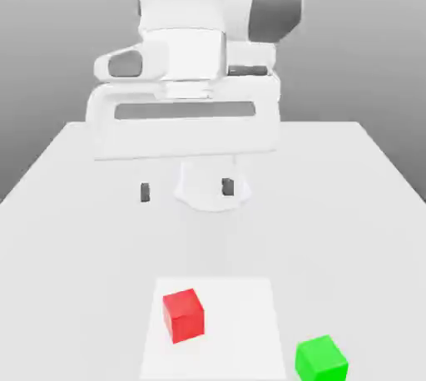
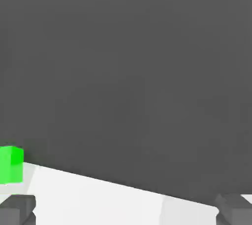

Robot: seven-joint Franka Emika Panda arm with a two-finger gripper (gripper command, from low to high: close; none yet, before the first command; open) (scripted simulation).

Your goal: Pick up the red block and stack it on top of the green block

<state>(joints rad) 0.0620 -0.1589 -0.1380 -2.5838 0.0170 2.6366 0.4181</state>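
Currently, the white robot pincer [image 1: 186, 190] is held wide open above the pale worktop [image 1: 349, 230], with nothing gripped. The smooth bright red cube [image 1: 183, 316] is seen on a white square sheet [image 1: 237, 329]; the smooth bright green cube [image 1: 321, 360] is set apart, beyond the sheet's edge toward the exterior view's right.

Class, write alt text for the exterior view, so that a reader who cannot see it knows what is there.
A smooth red cube rests on a white square panel, and a smooth green cube sits beyond the panel toward the view's right. Above hangs a white robot arm's open hand, holding nothing.
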